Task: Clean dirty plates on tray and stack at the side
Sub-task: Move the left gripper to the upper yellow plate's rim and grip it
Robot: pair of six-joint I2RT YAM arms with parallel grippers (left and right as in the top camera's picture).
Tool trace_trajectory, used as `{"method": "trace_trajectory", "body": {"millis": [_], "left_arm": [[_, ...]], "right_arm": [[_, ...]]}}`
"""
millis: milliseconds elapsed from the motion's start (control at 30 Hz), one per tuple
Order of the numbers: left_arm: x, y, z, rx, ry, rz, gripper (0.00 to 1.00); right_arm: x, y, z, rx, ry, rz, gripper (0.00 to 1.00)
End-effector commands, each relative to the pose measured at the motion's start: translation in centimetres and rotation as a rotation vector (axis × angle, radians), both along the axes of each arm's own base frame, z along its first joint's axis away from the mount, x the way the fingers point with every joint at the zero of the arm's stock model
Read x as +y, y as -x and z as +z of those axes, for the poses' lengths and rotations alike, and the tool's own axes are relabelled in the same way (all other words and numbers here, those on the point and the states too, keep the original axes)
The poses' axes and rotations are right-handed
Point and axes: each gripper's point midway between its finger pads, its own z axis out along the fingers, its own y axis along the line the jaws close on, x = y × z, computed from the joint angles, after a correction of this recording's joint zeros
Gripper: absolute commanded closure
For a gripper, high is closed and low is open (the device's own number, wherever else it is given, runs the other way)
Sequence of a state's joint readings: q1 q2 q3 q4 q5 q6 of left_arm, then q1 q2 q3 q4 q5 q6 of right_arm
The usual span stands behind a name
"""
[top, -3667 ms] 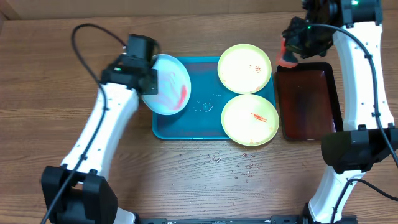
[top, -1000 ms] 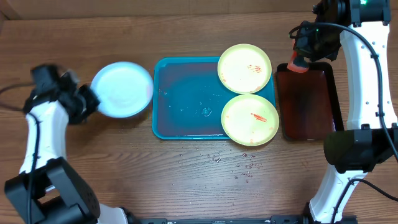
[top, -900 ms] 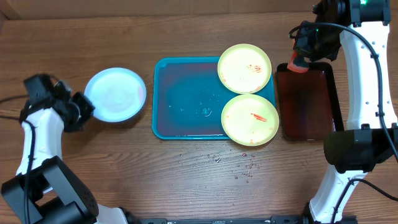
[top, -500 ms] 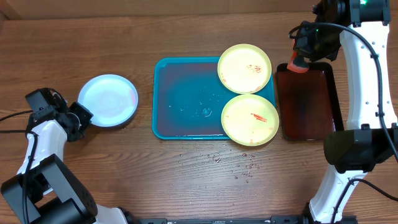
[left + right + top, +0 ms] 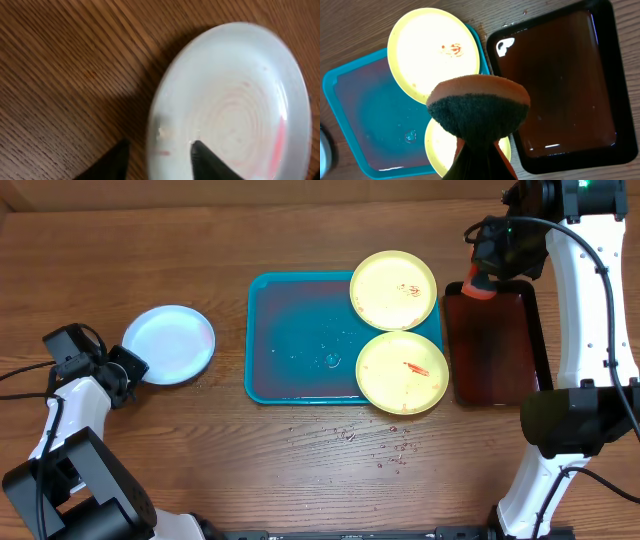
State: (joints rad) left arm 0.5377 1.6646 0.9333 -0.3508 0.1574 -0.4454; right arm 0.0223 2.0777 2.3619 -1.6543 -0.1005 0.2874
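Since the previous frame the left gripper (image 5: 159, 150) and the pale blue plate (image 5: 235, 100) sit slightly further left. Its jaws straddle the plate rim with a gap; cannot tell if they pinch it. Plate lies flat on the table (image 5: 300, 240), well left of the tray (image 5: 295, 340), with faint pink traces. Right gripper (image 5: 480, 162) is clamped on a sponge (image 5: 479, 107) above the far-left corner of the dark red tray (image 5: 560, 85). Two yellow-green plates (image 5: 393, 289) (image 5: 402, 372), both red-smeared, occupy the tray's right side.
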Motion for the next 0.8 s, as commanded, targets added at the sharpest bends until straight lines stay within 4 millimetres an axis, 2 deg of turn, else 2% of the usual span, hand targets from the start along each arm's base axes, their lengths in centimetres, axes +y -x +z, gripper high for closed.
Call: {"method": "trace_trajectory", "body": {"millis": [0,100,200,267,367,467,500,533,600,700,767], "left_arm": [[-1.5,-0.4,-0.1,-0.017,0.017,-0.092,0.56],[-2.9,-1.7,1.1,-0.071,0.024,-0.23,0.57],[-3.5,-2.8,2.8,-0.073,0.019,-0.272,0.56],[-4.1,-3.7,4.4,-0.069,0.0,-0.319,0.56],[-6.0,-5.7,7.8,-0.084,-0.042,-0.429,0.54],[-9.0,-7.7,11.4,-0.086,-0.11,-0.507,0.51],[-11.0,-8.5,13.1,-0.093,-0.142,-0.56,0.52],[-11.9,-8.8,13.8,-0.097,-0.154,-0.586,0.52],[-15.2,-9.7,15.8,-0.104,-0.188,-0.659,0.5],[-19.7,-11.2,17.3,-0.105,-0.204,-0.76,0.46],[-22.8,-12.4,17.2,-0.095,-0.197,-0.826,0.43]], "right_arm": [[0.4,0.0,0.6,-0.019,-0.003,0.015,0.96],[0.4,0.0,0.6,-0.02,-0.003,0.017,0.96],[0.4,0.0,0.7,-0.023,0.002,0.035,0.96],[0.4,0.0,0.6,-0.023,0.002,0.037,0.96],[0.4,0.0,0.6,-0.022,0.002,0.037,0.96],[0.4,0.0,0.6,-0.023,0.002,0.036,0.96],[0.4,0.0,0.6,-0.023,0.002,0.036,0.96],[0.4,0.0,0.6,-0.023,0.002,0.036,0.96],[0.4,0.0,0.6,-0.023,0.002,0.036,0.96],[0.4,0.0,0.6,-0.023,0.002,0.037,0.96],[0.4,0.0,0.6,-0.022,0.002,0.037,0.96]]}}
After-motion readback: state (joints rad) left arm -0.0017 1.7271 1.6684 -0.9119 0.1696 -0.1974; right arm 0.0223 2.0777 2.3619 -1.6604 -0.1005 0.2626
